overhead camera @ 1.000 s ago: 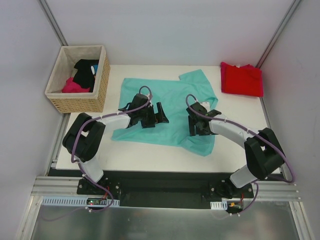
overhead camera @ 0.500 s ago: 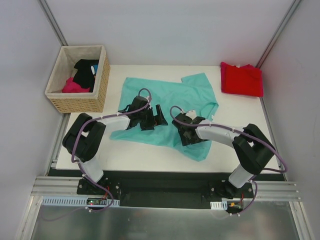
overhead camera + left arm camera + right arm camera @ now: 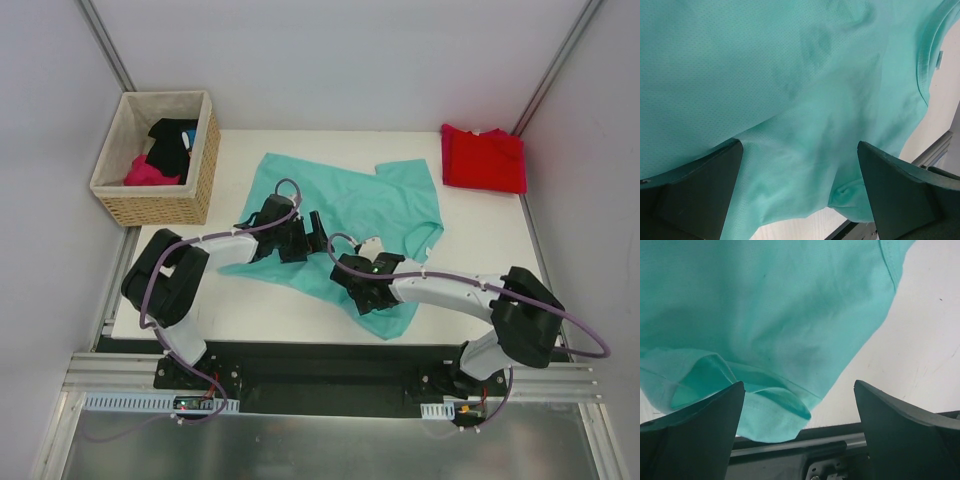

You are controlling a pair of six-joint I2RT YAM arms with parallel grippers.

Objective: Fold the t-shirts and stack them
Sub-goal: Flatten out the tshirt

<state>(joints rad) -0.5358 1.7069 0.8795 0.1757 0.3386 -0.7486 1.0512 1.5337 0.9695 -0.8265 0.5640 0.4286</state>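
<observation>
**Two shirts on the table, both pincers wide**

The teal shirt (image 3: 350,210) is spread, rumpled, across the middle of the white table (image 3: 500,250), with its near hem drawn close to the front edge. The red shirt (image 3: 484,160) is laid folded at the far right corner, well apart from the teal one. The left gripper (image 3: 295,238) is held low over the teal shirt's left part, jaws spread wide and closed on nothing (only cloth is seen beneath them in the wrist view). The right gripper (image 3: 360,287) is set over the near hem, jaws likewise wide, with a turned-over edge of fabric below them. Whether the cloth is touched cannot be told. A wicker basket (image 3: 195,190) is placed at the far left, with a black garment (image 3: 170,140) and a pink garment (image 3: 148,172) inside.
</observation>
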